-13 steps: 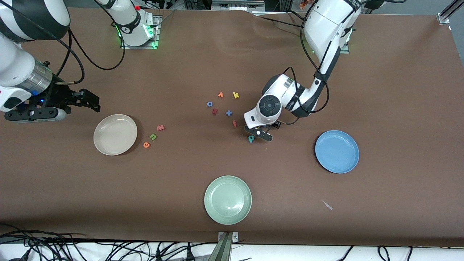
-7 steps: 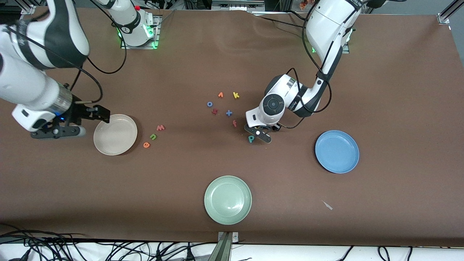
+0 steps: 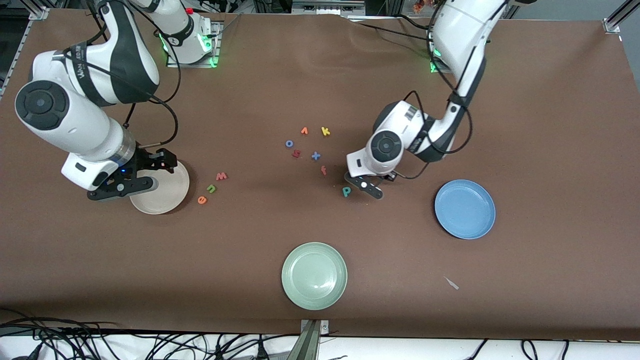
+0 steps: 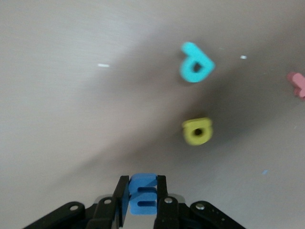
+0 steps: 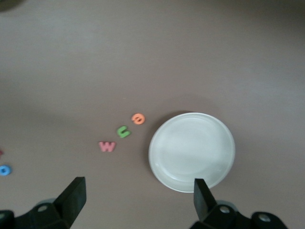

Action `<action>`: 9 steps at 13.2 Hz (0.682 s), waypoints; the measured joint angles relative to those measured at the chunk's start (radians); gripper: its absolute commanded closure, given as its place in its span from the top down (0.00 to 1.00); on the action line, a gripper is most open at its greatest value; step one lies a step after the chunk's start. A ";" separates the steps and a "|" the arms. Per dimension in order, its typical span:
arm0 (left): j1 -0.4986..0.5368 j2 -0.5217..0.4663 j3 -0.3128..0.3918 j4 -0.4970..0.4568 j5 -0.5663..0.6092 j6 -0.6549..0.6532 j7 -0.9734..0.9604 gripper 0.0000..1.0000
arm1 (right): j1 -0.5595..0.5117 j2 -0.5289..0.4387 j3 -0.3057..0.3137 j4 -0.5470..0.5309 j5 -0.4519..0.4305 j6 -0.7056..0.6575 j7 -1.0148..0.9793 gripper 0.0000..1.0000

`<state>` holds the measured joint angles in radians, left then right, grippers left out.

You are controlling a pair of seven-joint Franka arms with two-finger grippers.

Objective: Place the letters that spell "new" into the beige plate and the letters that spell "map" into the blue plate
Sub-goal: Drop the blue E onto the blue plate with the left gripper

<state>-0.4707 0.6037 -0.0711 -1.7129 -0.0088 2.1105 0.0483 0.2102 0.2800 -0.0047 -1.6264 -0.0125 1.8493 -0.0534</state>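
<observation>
My left gripper (image 3: 367,187) (image 4: 143,183) is shut on the blue m (image 4: 143,194), low over the table beside the teal p (image 3: 346,191) (image 4: 195,67) and the yellow a (image 4: 197,131). In the front view the hand hides the m and the a. The blue plate (image 3: 465,209) lies toward the left arm's end. My right gripper (image 3: 161,162) (image 5: 138,200) hangs open over the beige plate (image 3: 170,192) (image 5: 192,151), holding nothing. Beside that plate lie the pink-red w (image 3: 221,176) (image 5: 107,146), green n (image 3: 211,188) (image 5: 124,131) and orange e (image 3: 202,200) (image 5: 138,119).
A pale green plate (image 3: 314,275) sits near the table's front edge. Spare letters lie mid-table: yellow k (image 3: 325,131), an orange letter (image 3: 304,131), blue o (image 3: 289,143), a dark red letter (image 3: 296,153), blue x (image 3: 316,156) and red-orange f (image 3: 323,170).
My left gripper closed on the blue m and shifted slightly toward the blue plate. The right arm swung in from the table's end until its open gripper came over the beige plate.
</observation>
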 measured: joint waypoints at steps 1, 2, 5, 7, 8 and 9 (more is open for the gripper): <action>0.046 -0.018 0.003 0.013 0.005 -0.030 0.061 0.00 | -0.008 0.011 -0.002 0.000 0.056 0.001 -0.015 1.00; 0.103 -0.030 0.005 0.019 0.006 -0.047 0.129 0.00 | -0.014 0.026 -0.003 -0.001 0.096 0.011 -0.029 1.00; 0.262 -0.030 0.007 0.018 0.074 -0.051 0.278 0.00 | -0.014 0.091 -0.002 -0.017 0.121 0.109 -0.050 1.00; 0.322 -0.018 0.006 0.016 0.149 -0.047 0.297 0.25 | -0.007 0.127 0.002 -0.068 0.121 0.223 -0.057 1.00; 0.335 -0.005 0.006 0.015 0.159 -0.036 0.298 0.89 | -0.005 0.138 0.003 -0.105 0.121 0.287 -0.059 1.00; 0.338 0.013 0.006 0.013 0.160 -0.018 0.299 1.00 | -0.005 0.152 0.003 -0.137 0.121 0.346 -0.065 1.00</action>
<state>-0.1327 0.6172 -0.0654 -1.6996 0.1513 2.0926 0.3471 0.2056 0.4315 -0.0013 -1.7631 0.1082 2.1948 -0.1179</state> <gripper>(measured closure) 0.727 0.000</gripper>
